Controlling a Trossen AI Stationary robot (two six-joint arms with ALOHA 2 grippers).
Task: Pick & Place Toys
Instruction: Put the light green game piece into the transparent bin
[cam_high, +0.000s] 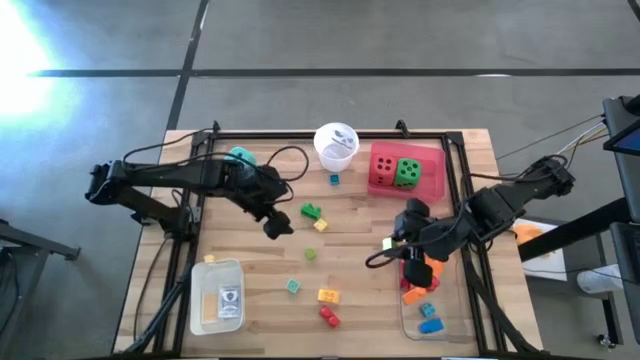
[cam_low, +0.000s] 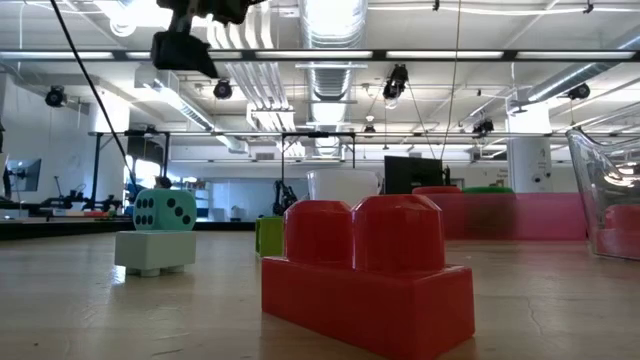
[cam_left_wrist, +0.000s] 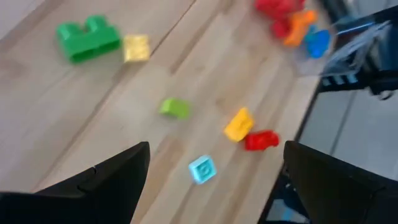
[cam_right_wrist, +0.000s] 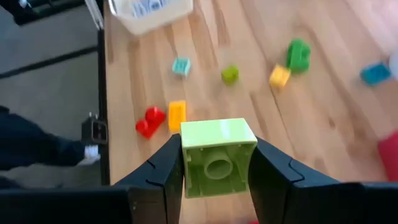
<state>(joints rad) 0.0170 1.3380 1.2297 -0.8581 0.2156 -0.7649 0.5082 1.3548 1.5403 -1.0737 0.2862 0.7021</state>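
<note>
Toys lay scattered on the wooden table (cam_high: 260, 290); one pale-green plastic brick (cam_right_wrist: 217, 157) was gripped in the right claw (cam_right_wrist: 217, 171) beside the clear tray (cam_high: 452, 325), release judged next; the left claw (cam_left_wrist: 214, 180) hung open.

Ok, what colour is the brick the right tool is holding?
Light green. The brick shows best in the right wrist view, clamped in the right tool.

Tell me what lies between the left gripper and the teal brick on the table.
In the high view, one small green brick sits on the bare wood between the open left gripper and the teal brick. The left wrist view shows it too.
</note>
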